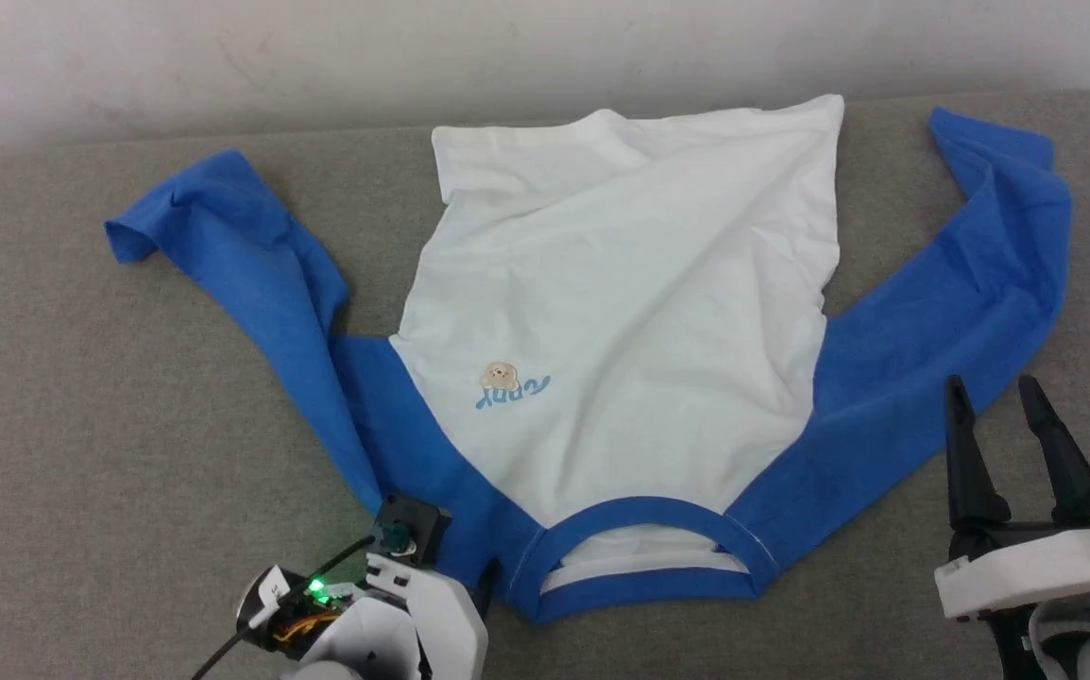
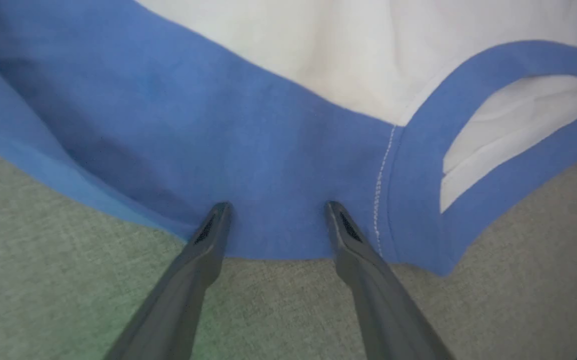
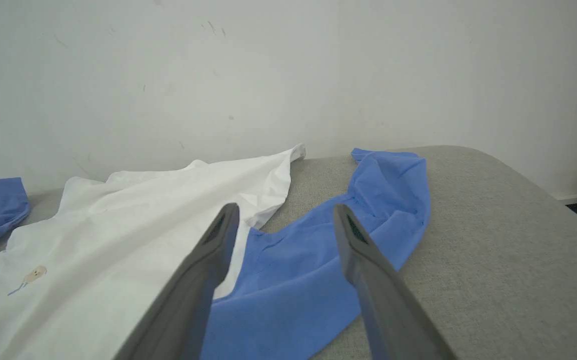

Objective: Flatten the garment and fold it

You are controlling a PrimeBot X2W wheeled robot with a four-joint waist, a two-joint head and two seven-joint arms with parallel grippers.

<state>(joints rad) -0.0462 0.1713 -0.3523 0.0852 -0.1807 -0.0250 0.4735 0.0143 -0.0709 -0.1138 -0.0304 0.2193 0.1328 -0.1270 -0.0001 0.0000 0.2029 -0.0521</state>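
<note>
**Location.** The garment lies chest-up on the grey upholstered surface, with the wall just behind it.

**Orientation.** The long axis runs from the neck band, nearest the robot, to the hem at the wall. It skews slightly toward the robot's right. The bear print reads upside down from the head view. The left sleeve and right sleeve splay outward and angle back toward the wall, both rumpled. A diagonal crease crosses the white body, and the hem line is uneven.

**Handling, as judged.** The cloth is thin, light and limp. It will sag from any single hold and is likely to drag on the textured cover. The firmest holds are doubled edges: the shoulder beside the neck band, the cuffs and the hem corners.

**Claws.**
- The left gripper is spread wide and empty. Its tips sit at the near edge of the blue shoulder, just beside the neck band. Contact with the cloth cannot be confirmed.
- The right gripper is equally wide and empty. It is poised by the near edge of the right sleeve.
</note>
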